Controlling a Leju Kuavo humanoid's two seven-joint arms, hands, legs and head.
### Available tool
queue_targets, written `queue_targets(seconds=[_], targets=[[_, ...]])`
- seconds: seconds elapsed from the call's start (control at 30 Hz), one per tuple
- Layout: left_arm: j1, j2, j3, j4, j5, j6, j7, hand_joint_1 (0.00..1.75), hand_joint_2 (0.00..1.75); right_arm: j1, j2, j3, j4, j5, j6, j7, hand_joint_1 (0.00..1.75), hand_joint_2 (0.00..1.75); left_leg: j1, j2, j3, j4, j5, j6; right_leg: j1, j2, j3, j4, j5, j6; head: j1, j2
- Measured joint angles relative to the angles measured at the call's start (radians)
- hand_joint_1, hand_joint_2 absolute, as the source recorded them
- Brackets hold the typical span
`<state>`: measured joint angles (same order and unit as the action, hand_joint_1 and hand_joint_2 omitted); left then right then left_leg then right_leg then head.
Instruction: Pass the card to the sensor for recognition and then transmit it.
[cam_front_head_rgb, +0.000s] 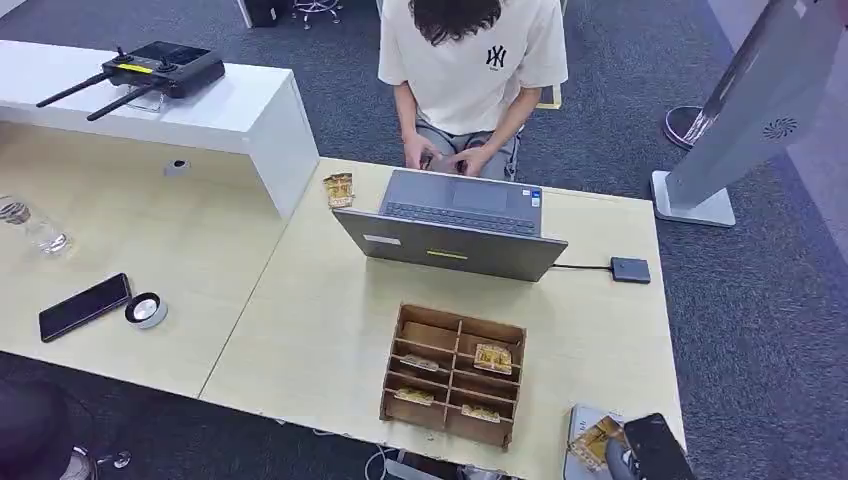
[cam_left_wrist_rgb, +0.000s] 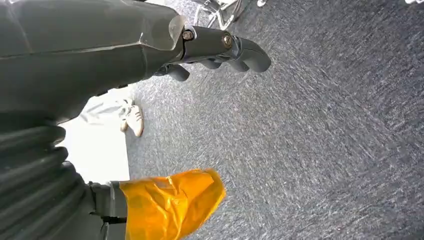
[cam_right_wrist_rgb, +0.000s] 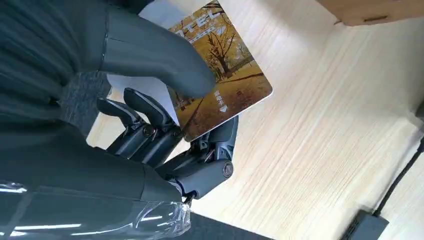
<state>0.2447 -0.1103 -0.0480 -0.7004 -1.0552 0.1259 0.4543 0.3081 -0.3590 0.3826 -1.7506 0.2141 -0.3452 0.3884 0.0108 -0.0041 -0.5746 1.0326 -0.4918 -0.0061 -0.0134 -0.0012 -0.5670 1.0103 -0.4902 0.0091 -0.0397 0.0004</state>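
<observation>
Head view: high vantage, facing forward and down across the table (cam_front_head_rgb: 330, 300), mid-range. Left wrist view: close behind the left hand (cam_left_wrist_rgb: 220, 50), facing the carpet floor (cam_left_wrist_rgb: 325, 125). Right wrist view: very close behind the right hand (cam_right_wrist_rgb: 165, 130), facing the tabletop. Head and right wrist views share the table's near right corner and the black sensor (cam_front_head_rgb: 630, 269) with its cable.

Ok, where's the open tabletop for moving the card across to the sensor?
Bare wood lies between the wooden organizer and the small black sensor, right of the laptop. The right hand holds the card near the table's corner. The laptop and organizer crowd the middle.
</observation>
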Motion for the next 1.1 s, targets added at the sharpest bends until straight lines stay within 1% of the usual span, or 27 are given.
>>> queue_targets(seconds=[0.27, 0.53, 1.1], targets=[[0.001, -0.013, 0.029, -0.007, -0.029, -0.012, -0.005, 0.0, 1.75, -0.004, 0.002, 0.003, 0.0, 0.068, 0.029, 0.037, 1.75, 1.75, 0.0, 0.0, 0.0, 0.0, 0.0, 0.0, 0.0, 0.0, 0.0, 0.0, 0.0, 0.0, 0.0, 0.0], [0.002, -0.022, 0.058, -0.011, -0.048, -0.013, -0.006, 0.0, 1.75, -0.006, 0.008, 0.009, 0.0, 0.081, 0.039, 0.043, 1.75, 1.75, 0.0, 0.0, 0.0, 0.0, 0.0, 0.0, 0.0, 0.0, 0.0, 0.0, 0.0, 0.0, 0.0, 0.0], [0.001, -0.032, 0.089, -0.011, -0.072, -0.013, -0.018, 0.0, 1.75, -0.011, 0.011, 0.018, 0.001, 0.106, 0.049, 0.052, 1.75, 1.75, 0.0, 0.0, 0.0, 0.0, 0.0, 0.0, 0.0, 0.0, 0.0, 0.0, 0.0, 0.0, 0.0, 0.0]])
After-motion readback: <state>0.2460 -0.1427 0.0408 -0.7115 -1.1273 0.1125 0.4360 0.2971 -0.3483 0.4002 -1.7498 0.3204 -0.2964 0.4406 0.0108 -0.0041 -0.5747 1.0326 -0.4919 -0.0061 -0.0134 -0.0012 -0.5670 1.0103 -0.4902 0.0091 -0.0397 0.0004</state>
